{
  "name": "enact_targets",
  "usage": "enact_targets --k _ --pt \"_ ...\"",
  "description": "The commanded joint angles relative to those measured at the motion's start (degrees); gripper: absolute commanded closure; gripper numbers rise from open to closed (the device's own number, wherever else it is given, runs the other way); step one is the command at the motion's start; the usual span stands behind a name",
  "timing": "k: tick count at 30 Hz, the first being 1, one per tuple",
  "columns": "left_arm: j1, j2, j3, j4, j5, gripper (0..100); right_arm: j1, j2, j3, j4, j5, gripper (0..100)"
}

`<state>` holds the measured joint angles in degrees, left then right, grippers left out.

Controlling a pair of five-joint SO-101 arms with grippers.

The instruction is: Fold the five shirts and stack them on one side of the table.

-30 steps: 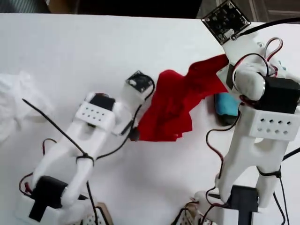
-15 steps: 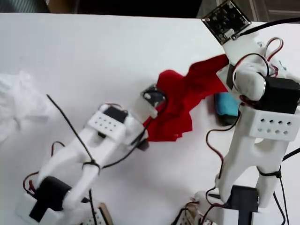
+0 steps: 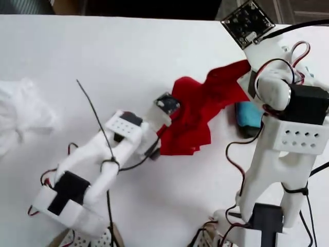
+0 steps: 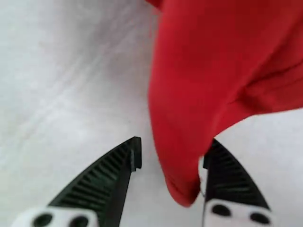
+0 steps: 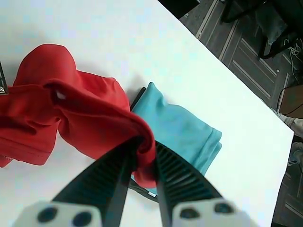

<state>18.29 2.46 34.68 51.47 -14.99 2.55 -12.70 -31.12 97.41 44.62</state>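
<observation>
High camera looking down over whole table (image 3: 128, 56); both wrist cameras facing down, close in; all three sharing red shirt (image 3: 198, 110).

The right arm (image 3: 277, 154) hides most of the teal shirt (image 3: 248, 114); the high view's edge cuts off the white cloth (image 3: 20, 109)

left arm (image 3: 121, 136): swung toward red shirt (image 3: 198, 116) | left end effector (image 4: 173, 146): now straddling its lower edge

You're in a lab-like workroom: white bench (image 3: 154, 51), exposed circuit board (image 3: 248, 21) on the right arm (image 3: 280, 144), grey tiled floor (image 5: 227, 56) beyond.
</observation>
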Motion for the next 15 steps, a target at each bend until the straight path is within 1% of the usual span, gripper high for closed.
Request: enact_targets --k 1,10,15 --pt "-0.88 0.18 -3.21 0.44 0.35 79 0.31 -2.42 -0.18 -0.13 0.35 97.8" --pt "-0.44 0.18 -4.0 0.62 0.44 79 0.4 -1.98 -0.18 -0.13 0.35 97.8" --pt "-0.44 0.18 -5.05 3.08 0.35 79 0.13 -1.98 -0.18 -0.13 0.35 97.8"
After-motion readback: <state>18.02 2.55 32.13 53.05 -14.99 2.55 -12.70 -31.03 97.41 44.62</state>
